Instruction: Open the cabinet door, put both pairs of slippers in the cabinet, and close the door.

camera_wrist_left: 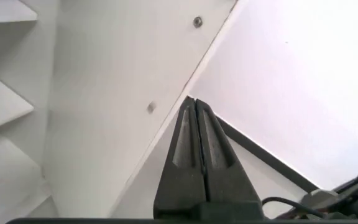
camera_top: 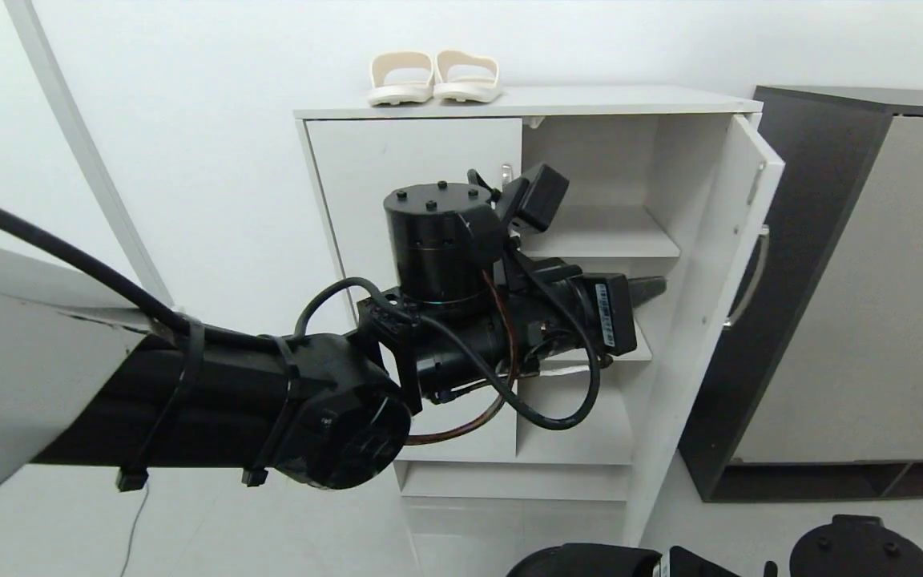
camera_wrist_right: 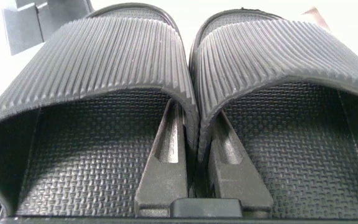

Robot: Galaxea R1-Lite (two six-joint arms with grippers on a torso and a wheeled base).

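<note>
Black ribbed rubber slippers [camera_wrist_right: 104, 68] sit side by side, and the right claw [camera_wrist_right: 193, 134] pinches their two inner sides together. Left claw [camera_wrist_left: 196, 106] is closed on nothing, in front of the shelves [camera_top: 598, 240] of the tall white wooden cabinet [camera_top: 397, 176], just beside its open door [camera_top: 718, 320]. High above that claw, cream plastic slippers [camera_top: 434, 78] rest on the cabinet top. Opening the door looks only partly done. Both pairs must go inside, then the door gets shut.

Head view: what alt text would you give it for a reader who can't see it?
The robot's black left arm extends in front of a white cabinet whose right door stands open, showing shelves. A pair of cream slippers sits on the cabinet's top, and a grey cabinet stands to the right.
</note>
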